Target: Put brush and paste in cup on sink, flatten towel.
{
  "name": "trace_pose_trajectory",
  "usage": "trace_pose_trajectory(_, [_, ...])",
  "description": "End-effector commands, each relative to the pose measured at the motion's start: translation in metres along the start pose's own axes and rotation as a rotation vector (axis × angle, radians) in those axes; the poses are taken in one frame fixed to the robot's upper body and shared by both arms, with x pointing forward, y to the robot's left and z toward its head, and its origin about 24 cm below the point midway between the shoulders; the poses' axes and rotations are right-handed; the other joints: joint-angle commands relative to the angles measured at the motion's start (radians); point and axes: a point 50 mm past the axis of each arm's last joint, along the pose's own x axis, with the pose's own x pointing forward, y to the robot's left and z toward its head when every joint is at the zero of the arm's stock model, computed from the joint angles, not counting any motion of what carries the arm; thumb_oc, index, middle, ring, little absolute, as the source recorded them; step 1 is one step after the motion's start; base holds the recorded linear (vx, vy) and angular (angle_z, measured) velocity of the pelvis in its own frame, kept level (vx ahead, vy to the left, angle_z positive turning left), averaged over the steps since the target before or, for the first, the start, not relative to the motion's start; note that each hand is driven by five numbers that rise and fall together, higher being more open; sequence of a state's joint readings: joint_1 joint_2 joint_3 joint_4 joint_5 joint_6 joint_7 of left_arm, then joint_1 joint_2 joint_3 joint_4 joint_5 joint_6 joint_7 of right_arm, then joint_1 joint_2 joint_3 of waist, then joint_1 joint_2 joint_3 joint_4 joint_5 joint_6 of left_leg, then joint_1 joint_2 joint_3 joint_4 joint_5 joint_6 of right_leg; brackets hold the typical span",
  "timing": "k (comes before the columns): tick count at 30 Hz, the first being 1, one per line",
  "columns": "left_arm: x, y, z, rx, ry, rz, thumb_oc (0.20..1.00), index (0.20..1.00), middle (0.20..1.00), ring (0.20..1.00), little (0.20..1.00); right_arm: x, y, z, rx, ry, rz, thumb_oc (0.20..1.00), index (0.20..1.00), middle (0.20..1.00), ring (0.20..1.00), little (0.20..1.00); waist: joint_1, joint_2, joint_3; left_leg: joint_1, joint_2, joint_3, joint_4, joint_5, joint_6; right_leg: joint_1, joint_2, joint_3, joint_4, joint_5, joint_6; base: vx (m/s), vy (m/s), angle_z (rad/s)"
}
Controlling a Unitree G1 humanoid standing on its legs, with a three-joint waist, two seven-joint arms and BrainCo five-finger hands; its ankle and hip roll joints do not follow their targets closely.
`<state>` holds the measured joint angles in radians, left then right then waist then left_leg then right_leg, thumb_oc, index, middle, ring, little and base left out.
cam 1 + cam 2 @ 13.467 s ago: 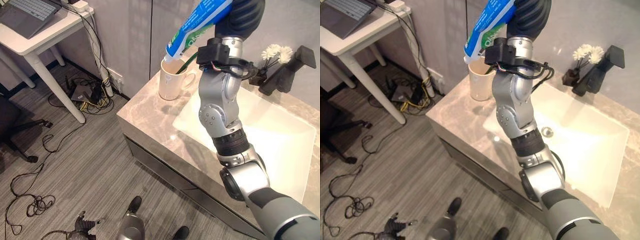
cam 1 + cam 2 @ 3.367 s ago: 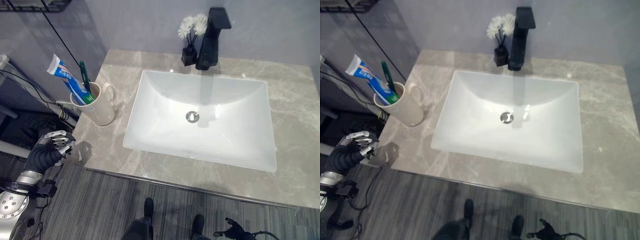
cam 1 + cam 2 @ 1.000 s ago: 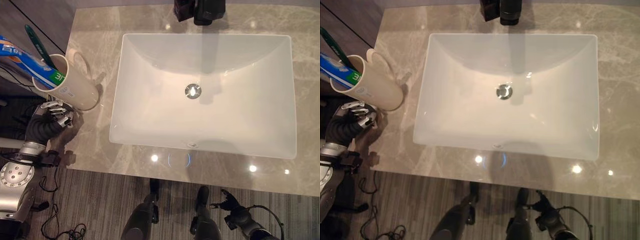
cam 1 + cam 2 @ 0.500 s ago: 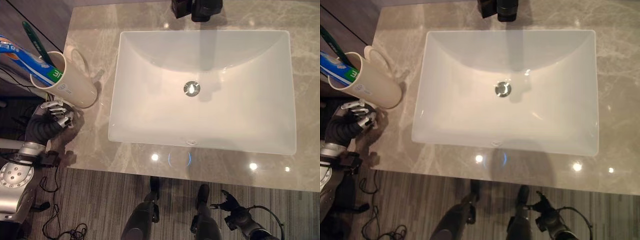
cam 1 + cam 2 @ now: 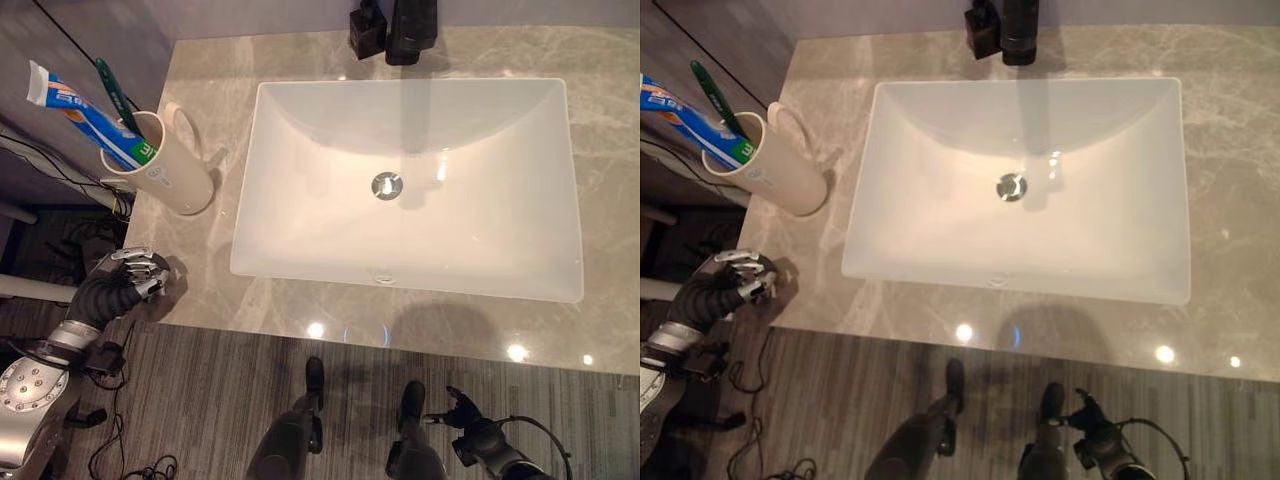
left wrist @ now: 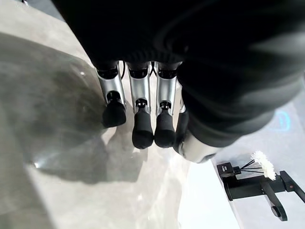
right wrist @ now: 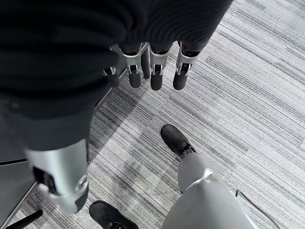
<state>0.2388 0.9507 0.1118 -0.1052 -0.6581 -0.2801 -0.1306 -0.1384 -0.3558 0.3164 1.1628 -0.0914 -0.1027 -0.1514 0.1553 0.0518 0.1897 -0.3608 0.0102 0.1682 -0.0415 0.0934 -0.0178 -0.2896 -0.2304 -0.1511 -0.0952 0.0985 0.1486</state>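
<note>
The robot's left hand (image 5: 128,278) is hanging at the left front corner of the grey marbled stone bench (image 5: 620,150), its fingers (image 6: 143,129) loosely curled and holding nothing. Just behind it, a cream ceramic mug with a handle (image 5: 172,172) is standing on the bench — a blue-and-white toothpaste tube (image 5: 85,112) and a green-handled toothbrush (image 5: 115,92) are leaning out of it. Beside the mug, the white rectangular sink basin (image 5: 410,190) is lying empty, with a black faucet (image 5: 410,28) and a small black vase (image 5: 366,32) sitting behind it. The right hand (image 7: 152,67) is hanging over the grey floor (image 7: 248,95) — fingers relaxed, empty.
</note>
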Motion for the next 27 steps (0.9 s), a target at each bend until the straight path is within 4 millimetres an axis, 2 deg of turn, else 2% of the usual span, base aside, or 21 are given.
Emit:
trace_pose_trajectory(1, [0.009, 0.016, 0.012, 0.045, -0.051, 0.063, 0.200, 0.200, 0.200, 0.200, 0.200, 0.000, -0.010, -0.001, -0.002, 0.001, -0.038, 1.000, 1.000, 1.000, 1.000, 1.000, -0.022, -0.004, 0.015, -0.102, -0.003, -0.088, -0.046, 0.106, -0.048, 0.215, -0.013, -0.072, 0.008, -0.066, 0.045, 0.00, 0.000, 0.00])
trace_pose_trajectory(5, [0.019, 0.019, 0.006, 0.020, -0.058, 0.113, 0.200, 0.200, 0.200, 0.200, 0.200, -0.003, -0.009, -0.016, 0.004, 0.051, -0.040, 1.000, 1.000, 1.000, 1.000, 1.000, -0.042, -0.003, 0.032, -0.116, -0.007, -0.083, -0.046, 0.107, -0.050, 0.205, -0.018, -0.075, 0.008, -0.049, 0.047, 0.00, 0.000, 0.00])
trace_pose_trajectory(8, [0.025, 0.017, 0.003, -0.016, -0.066, 0.126, 0.200, 0.200, 0.200, 0.200, 0.200, -0.003, -0.009, -0.018, -0.002, 0.066, -0.042, 1.000, 1.000, 1.000, 1.000, 1.000, -0.047, 0.003, 0.035, -0.121, -0.010, -0.080, -0.046, 0.104, -0.048, 0.198, -0.022, -0.073, 0.008, -0.042, 0.049, 0.01, 0.015, 0.00])
trace_pose_trajectory(13, [0.042, 0.018, 0.008, -0.037, -0.105, 0.151, 0.200, 0.200, 0.200, 0.200, 0.200, 0.000, -0.012, -0.003, 0.002, 0.010, -0.055, 1.000, 1.000, 1.000, 1.000, 1.000, -0.066, 0.014, 0.036, -0.140, -0.009, -0.066, -0.046, 0.100, -0.046, 0.165, -0.030, -0.045, 0.008, -0.034, 0.053, 0.02, 0.044, -0.01])
trace_pose_trajectory(18, [0.048, 0.020, 0.011, -0.025, -0.119, 0.173, 0.200, 0.200, 0.200, 0.200, 0.200, 0.003, -0.018, 0.015, 0.012, -0.053, -0.077, 1.000, 1.000, 1.000, 1.000, 1.000, -0.071, 0.017, 0.038, -0.151, 0.001, -0.056, -0.046, 0.100, -0.048, 0.139, -0.029, -0.023, 0.008, -0.032, 0.057, 0.00, 0.021, -0.03])
trace_pose_trajectory(27, [0.050, 0.022, 0.009, -0.026, -0.118, 0.202, 0.200, 0.200, 0.200, 0.200, 0.200, 0.004, -0.021, 0.017, -0.001, -0.055, -0.088, 1.000, 1.000, 1.000, 1.000, 1.000, -0.072, 0.015, 0.039, -0.156, 0.015, -0.054, -0.046, 0.104, -0.050, 0.133, -0.018, -0.011, 0.008, -0.049, 0.050, 0.00, 0.001, 0.00])
